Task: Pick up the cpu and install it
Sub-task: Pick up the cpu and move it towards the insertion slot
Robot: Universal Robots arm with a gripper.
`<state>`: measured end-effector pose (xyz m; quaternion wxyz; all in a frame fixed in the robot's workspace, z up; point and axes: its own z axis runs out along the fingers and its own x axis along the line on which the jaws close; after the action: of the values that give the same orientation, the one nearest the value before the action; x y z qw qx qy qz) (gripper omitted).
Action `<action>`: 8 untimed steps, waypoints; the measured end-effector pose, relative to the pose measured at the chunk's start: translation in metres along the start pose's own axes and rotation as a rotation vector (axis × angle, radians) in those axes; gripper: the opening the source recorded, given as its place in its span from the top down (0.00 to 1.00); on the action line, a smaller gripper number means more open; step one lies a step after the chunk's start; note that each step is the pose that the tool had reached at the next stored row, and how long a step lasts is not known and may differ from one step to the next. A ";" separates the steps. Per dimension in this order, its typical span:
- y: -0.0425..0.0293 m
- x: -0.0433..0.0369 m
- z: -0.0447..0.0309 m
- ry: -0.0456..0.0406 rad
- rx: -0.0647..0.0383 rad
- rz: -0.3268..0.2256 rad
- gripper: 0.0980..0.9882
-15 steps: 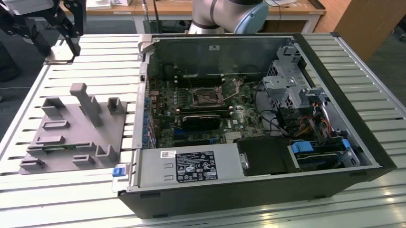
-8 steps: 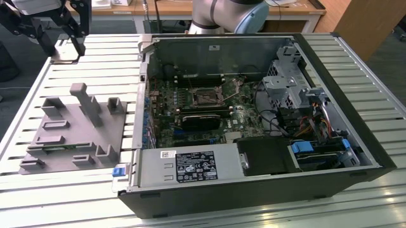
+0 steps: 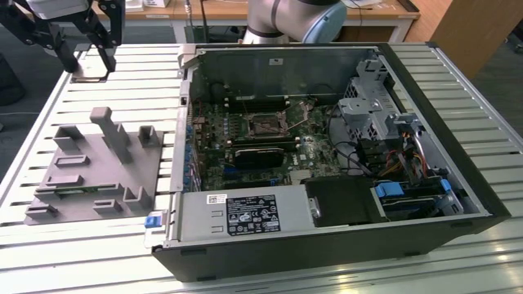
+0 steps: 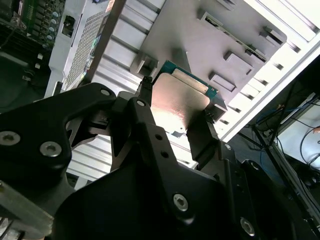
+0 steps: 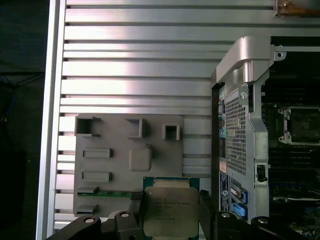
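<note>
My gripper (image 5: 170, 220) pinches the cpu (image 5: 170, 207) by opposite edges above the grey fixture (image 5: 110, 175). First wrist view shows its silver lid, second its green rim. Slatted table (image 5: 135, 75) stretches beyond the fixture.

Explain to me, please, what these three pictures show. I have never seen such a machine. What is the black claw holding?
This is one robot arm with a black gripper at its end. The exterior view comes from a camera off the arm. Both wrist views come from cameras that ride on the arm and look past the gripper. On the slatted metal table lie an open computer case and a grey holder block. The gripper is shut on the cpu, a flat square chip with a shiny top, and holds it above the table. Inside the case, the square socket on the green board looks empty.
</note>
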<state>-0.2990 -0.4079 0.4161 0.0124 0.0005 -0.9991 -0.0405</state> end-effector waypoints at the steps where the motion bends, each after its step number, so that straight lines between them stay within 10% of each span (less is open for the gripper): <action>1: 0.0000 -0.0009 0.0000 0.0000 0.000 0.000 0.51; 8: 0.0000 -0.0070 -0.0002 0.0004 0.000 0.000 0.51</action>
<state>-0.2920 -0.4079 0.4161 0.0126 0.0005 -0.9991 -0.0404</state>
